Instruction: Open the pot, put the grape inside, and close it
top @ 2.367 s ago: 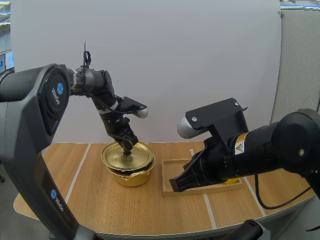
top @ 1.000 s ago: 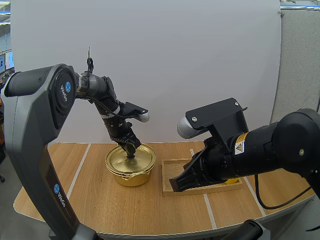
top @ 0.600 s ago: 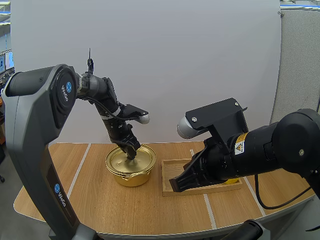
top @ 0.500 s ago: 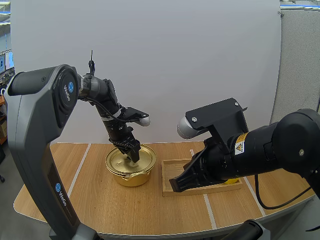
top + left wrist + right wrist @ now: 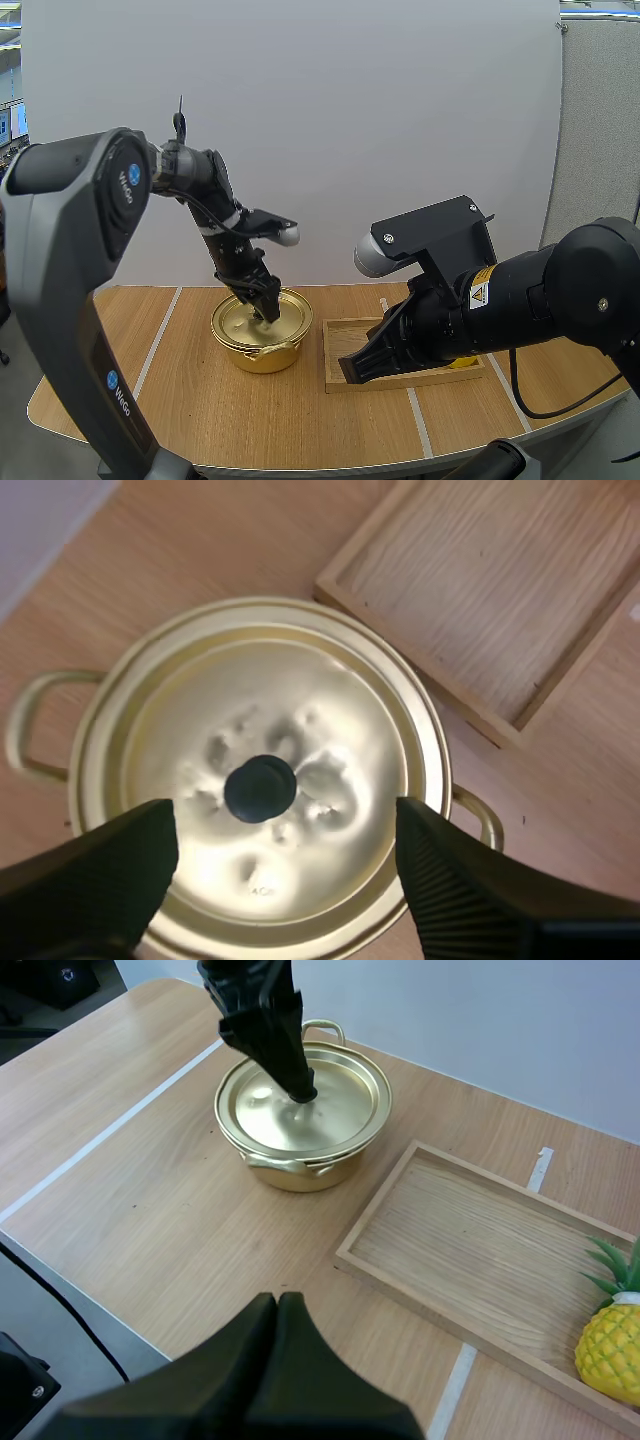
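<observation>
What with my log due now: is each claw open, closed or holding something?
Left claw: open, over the lid knob.
Right claw: closed on nothing.

Lidded gold pot (image 5: 261, 330) beside tray (image 5: 400, 360)

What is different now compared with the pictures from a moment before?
The left gripper seated the tilted lid squarely on the pot, then opened and let go of the knob; its fingers now stand apart on either side of it. The right gripper, shut, and the wooden tray stayed as they were.
</observation>
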Robot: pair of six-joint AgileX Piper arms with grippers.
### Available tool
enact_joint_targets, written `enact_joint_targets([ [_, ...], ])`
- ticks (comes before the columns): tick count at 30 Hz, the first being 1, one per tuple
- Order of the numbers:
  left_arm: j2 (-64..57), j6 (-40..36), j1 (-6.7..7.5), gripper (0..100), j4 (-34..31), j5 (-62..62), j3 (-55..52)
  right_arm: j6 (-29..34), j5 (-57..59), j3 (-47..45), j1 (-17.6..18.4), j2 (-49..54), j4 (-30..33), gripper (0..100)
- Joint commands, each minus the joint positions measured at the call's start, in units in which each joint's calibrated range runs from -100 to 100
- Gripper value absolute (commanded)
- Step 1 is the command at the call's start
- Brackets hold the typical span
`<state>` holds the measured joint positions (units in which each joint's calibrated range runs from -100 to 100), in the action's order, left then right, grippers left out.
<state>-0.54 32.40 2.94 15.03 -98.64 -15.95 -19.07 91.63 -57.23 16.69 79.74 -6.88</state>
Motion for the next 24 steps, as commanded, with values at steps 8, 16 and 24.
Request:
enact_joint_targets([
  [8, -21.33, -1.96, 0.12, 100, 0.6, -1.36, 2.77, 0.07, -1.1, -0.2, -0.19, 0.43, 0.12, 0],
  [16, -39.42, -5.68, 0.12, 100, -1.37, -1.36, 2.77, 0.07, -1.1, -0.2, -0.19, 0.43, 0.34, 0],
  [24, -52.84, -10.2, 0.12, 100, -2.47, -1.36, 2.77, 0.07, -2.79, -0.2, -1.81, 3.15, 1.57, 0],
])
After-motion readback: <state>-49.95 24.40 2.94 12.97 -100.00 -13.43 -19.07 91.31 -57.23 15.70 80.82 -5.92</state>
